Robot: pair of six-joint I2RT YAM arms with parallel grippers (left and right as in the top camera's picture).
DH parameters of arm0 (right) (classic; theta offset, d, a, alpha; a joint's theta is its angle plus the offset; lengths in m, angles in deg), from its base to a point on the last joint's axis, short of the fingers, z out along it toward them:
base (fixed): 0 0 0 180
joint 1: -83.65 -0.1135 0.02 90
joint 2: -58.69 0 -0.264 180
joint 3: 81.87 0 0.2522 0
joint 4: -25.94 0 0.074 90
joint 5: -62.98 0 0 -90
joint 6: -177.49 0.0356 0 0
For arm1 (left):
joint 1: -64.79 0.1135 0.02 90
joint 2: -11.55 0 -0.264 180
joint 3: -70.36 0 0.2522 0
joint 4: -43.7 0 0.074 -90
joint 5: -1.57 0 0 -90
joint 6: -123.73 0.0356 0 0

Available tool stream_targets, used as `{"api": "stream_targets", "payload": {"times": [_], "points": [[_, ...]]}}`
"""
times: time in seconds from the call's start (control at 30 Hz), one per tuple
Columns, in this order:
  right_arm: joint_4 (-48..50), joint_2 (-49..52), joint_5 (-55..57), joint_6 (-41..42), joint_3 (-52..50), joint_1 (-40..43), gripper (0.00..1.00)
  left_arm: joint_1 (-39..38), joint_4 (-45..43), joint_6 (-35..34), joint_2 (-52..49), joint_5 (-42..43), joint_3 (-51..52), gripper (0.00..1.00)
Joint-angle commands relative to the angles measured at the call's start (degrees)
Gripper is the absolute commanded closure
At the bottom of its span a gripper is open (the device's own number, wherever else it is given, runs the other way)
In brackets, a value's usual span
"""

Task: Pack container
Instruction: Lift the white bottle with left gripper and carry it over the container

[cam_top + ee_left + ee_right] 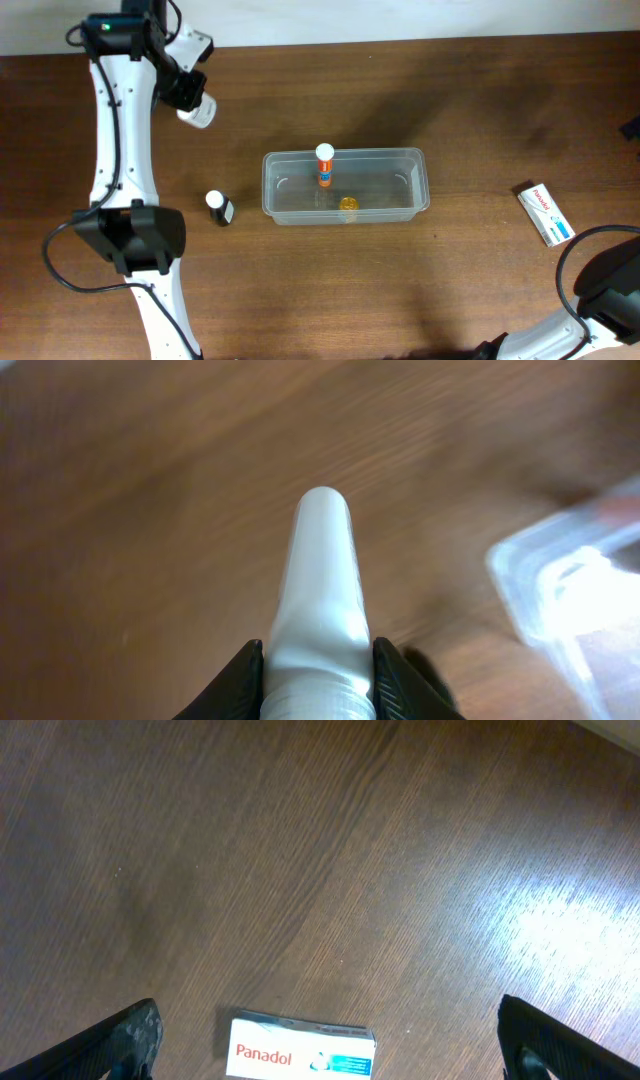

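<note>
The clear plastic container [345,187] sits mid-table; its corner shows in the left wrist view [575,580]. Inside it stand an orange bottle with a white cap [325,165] and a small yellow item [348,205]. My left gripper [197,108] is up at the far left, shut on a white tube [322,600] held above the table. My right gripper [325,1045] is open, its fingers wide apart above a white Panadol box [300,1055], which also shows at the right edge in the overhead view [546,214].
A small dark bottle with a white cap [219,208] stands left of the container. The left arm's base [135,240] is at the near left. The right arm's base [610,290] is at the near right corner.
</note>
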Motion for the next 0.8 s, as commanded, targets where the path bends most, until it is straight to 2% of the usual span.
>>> {"api": "stream_targets", "payload": {"times": [0.0,0.57,0.77], "points": [[0.0,-0.7,0.7,0.3,0.5,0.2,0.02,-1.1,2.2,10.6,1.1,12.5,-3.8,0.78],[0.0,-0.7,0.7,0.3,0.5,0.2,0.02,-11.1,4.0,9.9,1.3,12.7,-3.8,0.82],[0.0,-0.7,0.7,0.3,0.5,0.2,0.02,-12.0,6.8,1.9,1.3,12.3,-3.8,0.84]]}}
